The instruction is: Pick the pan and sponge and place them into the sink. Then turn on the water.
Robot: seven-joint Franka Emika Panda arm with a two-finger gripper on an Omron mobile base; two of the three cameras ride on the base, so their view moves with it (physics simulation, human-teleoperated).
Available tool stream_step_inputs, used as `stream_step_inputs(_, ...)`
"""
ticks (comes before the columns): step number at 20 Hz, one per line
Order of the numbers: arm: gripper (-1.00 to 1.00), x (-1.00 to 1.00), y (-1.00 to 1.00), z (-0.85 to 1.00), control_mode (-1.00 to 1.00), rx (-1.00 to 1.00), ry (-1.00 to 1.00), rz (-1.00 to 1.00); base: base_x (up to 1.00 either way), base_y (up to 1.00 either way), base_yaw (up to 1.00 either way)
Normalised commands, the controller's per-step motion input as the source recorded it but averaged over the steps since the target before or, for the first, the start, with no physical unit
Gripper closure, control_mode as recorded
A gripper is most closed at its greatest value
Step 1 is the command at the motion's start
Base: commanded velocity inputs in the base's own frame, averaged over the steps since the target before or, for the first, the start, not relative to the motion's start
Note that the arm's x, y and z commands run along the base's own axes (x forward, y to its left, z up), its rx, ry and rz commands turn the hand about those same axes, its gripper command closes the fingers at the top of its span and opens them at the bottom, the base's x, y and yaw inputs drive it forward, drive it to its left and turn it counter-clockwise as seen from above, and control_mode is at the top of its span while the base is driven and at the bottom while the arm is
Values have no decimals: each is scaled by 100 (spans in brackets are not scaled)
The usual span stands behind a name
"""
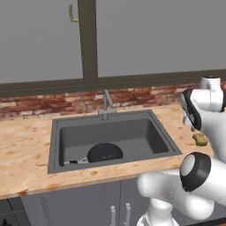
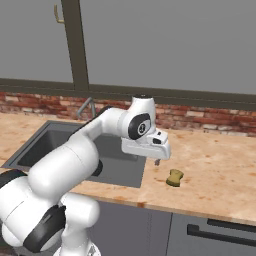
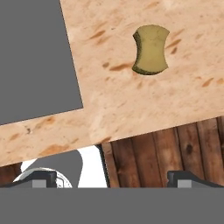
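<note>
Yellow-olive sponge (image 3: 151,49), pinched-waist block, lies on counter (image 3: 113,100).

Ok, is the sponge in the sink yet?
No, out. The sponge lies on the counter right of the sink, with the gripper above it. The pan is already in.

The pan (image 1: 104,152) lay in the sink (image 1: 163,132), toward its front. The faucet (image 1: 106,102) stood behind the basin. The sponge (image 2: 174,177) lay on the counter (image 2: 220,170), right of the sink.

One pan (image 1: 104,152); one sponge (image 3: 151,49); one sink (image 1: 57,132)
</note>
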Motion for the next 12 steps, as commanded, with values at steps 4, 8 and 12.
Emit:
stream_step_inputs(4, -100, 6, -20, -6, -100, 1, 2, 0, 0, 0, 0)
stream_step_inputs(8, -100, 6, -20, -8, -100, 1, 2, 0, 0, 0, 0)
stream_step_inputs(12, -100, 4, -19, -12, -100, 1, 1, 0, 0, 0, 0)
